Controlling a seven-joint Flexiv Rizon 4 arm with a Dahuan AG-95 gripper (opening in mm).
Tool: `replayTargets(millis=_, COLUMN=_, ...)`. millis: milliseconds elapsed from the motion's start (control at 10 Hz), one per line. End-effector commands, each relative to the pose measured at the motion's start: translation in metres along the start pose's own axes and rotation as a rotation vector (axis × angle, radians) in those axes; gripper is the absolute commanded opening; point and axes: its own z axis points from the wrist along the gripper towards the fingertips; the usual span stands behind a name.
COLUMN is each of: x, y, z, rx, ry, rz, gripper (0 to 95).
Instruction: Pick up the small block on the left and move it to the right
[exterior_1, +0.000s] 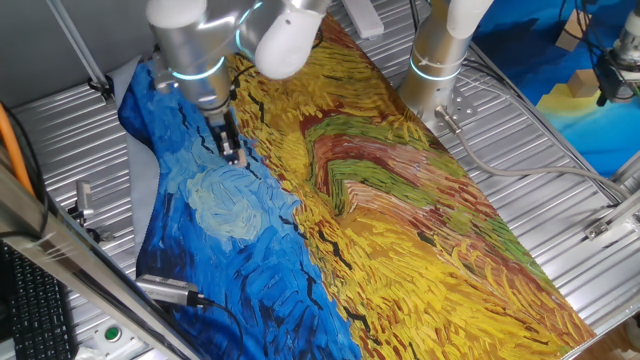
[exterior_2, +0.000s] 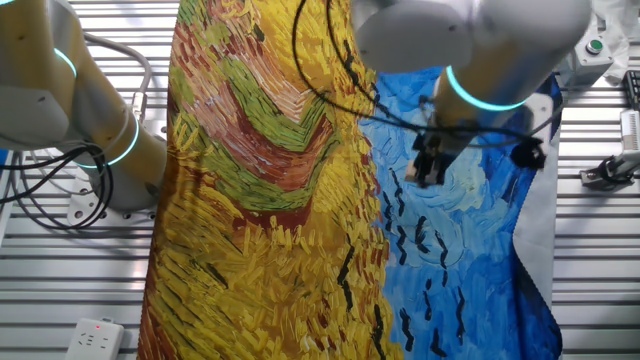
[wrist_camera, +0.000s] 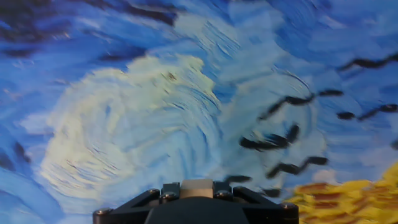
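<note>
A ribbed metal table (exterior_1: 545, 215) filled the scene, with a large painted cloth (exterior_1: 400, 240) spread across most of it, swirling blue on one half and yellow-brown field strokes on the other. Bare metal showed along the cloth's edges on both long sides. A second, idle robot base (exterior_2: 60, 110) stood beside the yellow half. A white power strip (exterior_2: 95, 338) lay near one table corner. The working arm's gripper (exterior_1: 233, 150) hung low over the blue half, near a pale swirl (exterior_1: 228, 205). A small tan block (wrist_camera: 196, 185) sat between the fingertips in the hand view, the fingers apparently closed on it.
</note>
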Motion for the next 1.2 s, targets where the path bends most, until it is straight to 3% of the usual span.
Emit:
replayTargets(millis=100, x=0.001, y=0.013, z=0.003, rx=-0.001, ry=-0.008, rz=0.000, gripper=0.0)
replayTargets(millis=500, x=-0.004, y=0.021, z=0.018, rx=-0.009, ry=-0.006, rz=-0.001, gripper=0.0)
replayTargets(millis=900, x=-0.003, y=0.017, z=0.012, rx=0.011, ry=-0.004, rz=-0.004, gripper=0.0)
replayTargets(millis=1200, x=0.008, y=0.005, z=0.016, rx=0.019, ry=-0.005, rz=-0.015, gripper=0.0)
